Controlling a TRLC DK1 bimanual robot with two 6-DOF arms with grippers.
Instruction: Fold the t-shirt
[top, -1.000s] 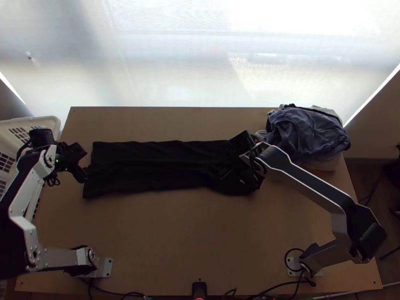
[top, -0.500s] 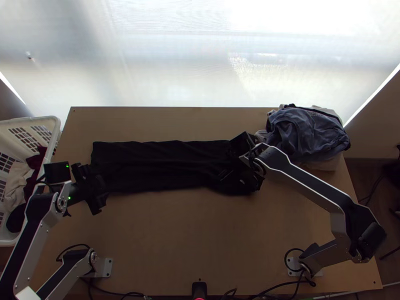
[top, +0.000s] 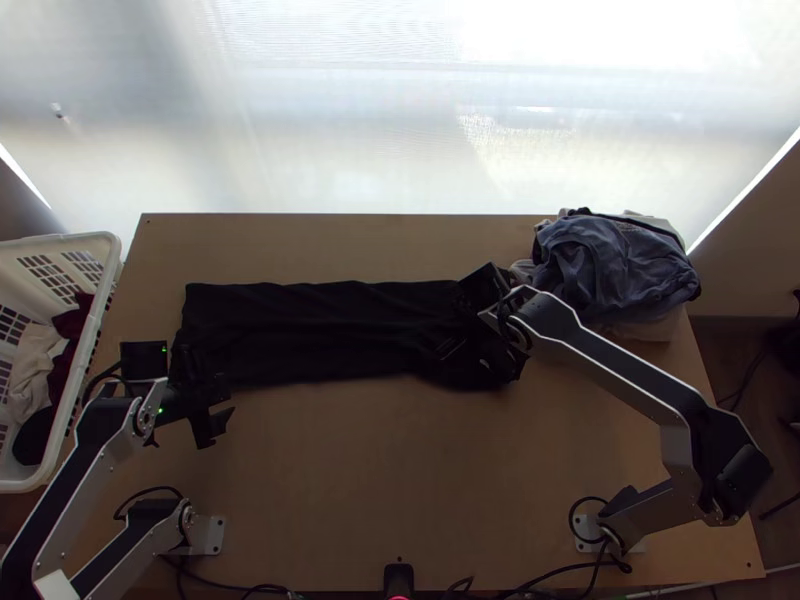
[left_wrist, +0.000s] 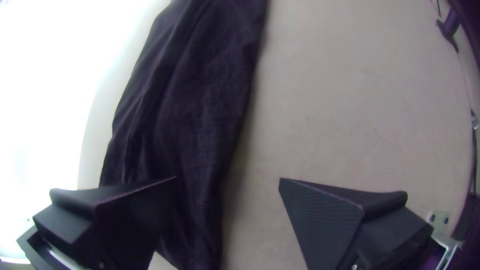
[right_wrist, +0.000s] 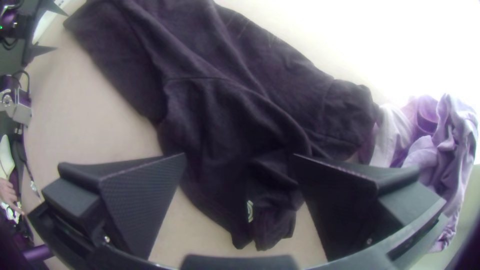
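The black t-shirt (top: 320, 330) lies as a long narrow strip across the table, its right end somewhat bunched. Over its near left corner is my left gripper (top: 212, 400); in the left wrist view that gripper (left_wrist: 227, 180) stands open, one finger above the cloth (left_wrist: 200, 100) and the other above bare wood. My right gripper (top: 490, 335) is over the strip's right end, covering part of it. In the right wrist view the right gripper (right_wrist: 240, 156) is open above the shirt's bunched end (right_wrist: 225, 125), with a small light mark on the fabric between the fingers.
A heap of blue and pale clothes (top: 615, 265) sits at the table's back right corner, just beyond the shirt's right end. A white basket (top: 100, 262) holding clothes stands at the left edge. Bare wood (top: 400, 470) stretches along the near side.
My left gripper has moved from the shirt's left end toward the near side and slightly right, uncovering the basket. The right arm and the shirt look unchanged.
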